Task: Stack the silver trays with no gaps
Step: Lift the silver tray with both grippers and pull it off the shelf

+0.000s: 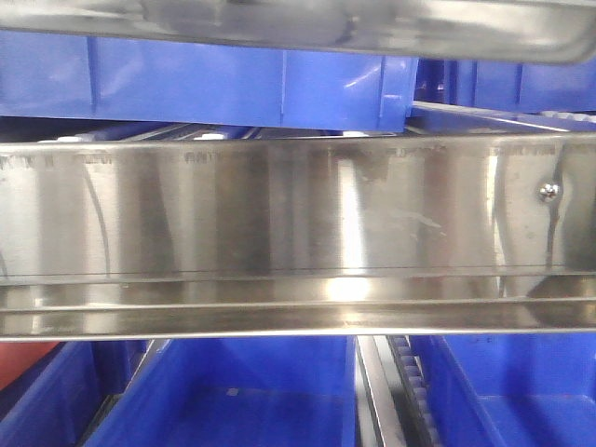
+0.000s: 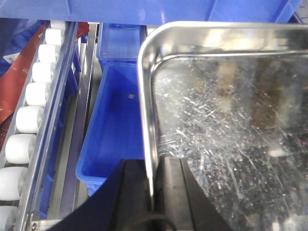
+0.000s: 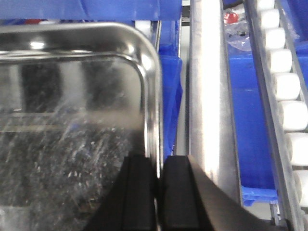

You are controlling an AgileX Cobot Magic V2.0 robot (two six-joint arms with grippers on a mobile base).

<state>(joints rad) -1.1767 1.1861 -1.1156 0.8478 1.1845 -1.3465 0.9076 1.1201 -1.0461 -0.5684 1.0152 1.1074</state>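
Observation:
A silver tray [image 2: 226, 130] with a scratched floor and a thin flared rim is held between both grippers. My left gripper [image 2: 153, 187] is shut on its left rim, one black finger inside the wall and one outside. My right gripper [image 3: 156, 185] is shut on the right rim of the same tray [image 3: 67, 144] in the same way. In the front view the tray's underside [image 1: 372, 23] shows along the top edge, above the shelf. No second tray is in view.
A long steel shelf rail [image 1: 298, 242] with a screw [image 1: 549, 191] fills the front view. Blue bins [image 2: 120, 125] sit below and behind the tray. White roller tracks [image 2: 33, 110] run at the far left, and also at the far right [image 3: 284, 86]. A steel bar [image 3: 207, 96] stands right of the tray.

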